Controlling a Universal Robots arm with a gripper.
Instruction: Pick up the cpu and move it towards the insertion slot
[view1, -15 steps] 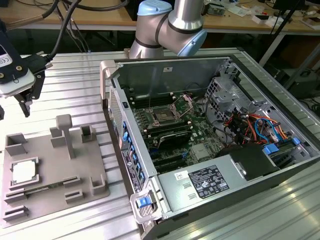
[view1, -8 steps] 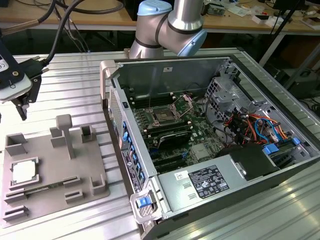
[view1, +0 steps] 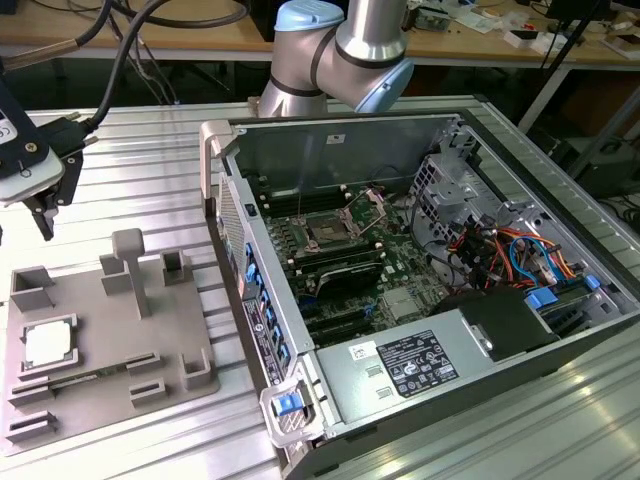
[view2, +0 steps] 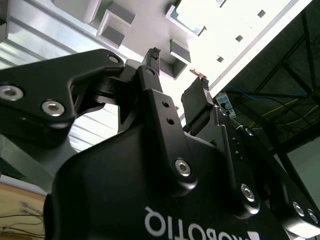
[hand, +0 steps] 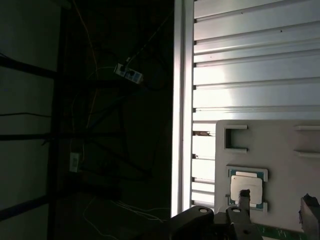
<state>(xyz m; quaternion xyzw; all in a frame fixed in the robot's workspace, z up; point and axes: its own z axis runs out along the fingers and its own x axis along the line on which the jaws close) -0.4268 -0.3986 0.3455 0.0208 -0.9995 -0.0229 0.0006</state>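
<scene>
The cpu (view1: 48, 343) is a small silvery-white square lying flat in a recess of the grey fixture plate (view1: 110, 385), at the exterior view's left. The first wrist view has the cpu (hand: 246, 189) in its frame on the plate (hand: 280, 145). My gripper (view1: 44, 218) hangs in the air above the plate's far end, apart from the cpu. Its black fingers stand open with nothing between them in both wrist views (view2: 179, 67) (hand: 276, 206). The insertion slot (view1: 328, 232) is a square socket with a metal frame on the board inside the open computer case.
The open computer case (view1: 215, 150) stands to the exterior view's right of the plate, its tall side wall between them. Inside are a silver power-supply box (view1: 420, 365), black memory slots (view1: 345, 275) and coloured cables (view1: 500, 250). The ribbed aluminium table (view1: 140, 180) ends beside the plate.
</scene>
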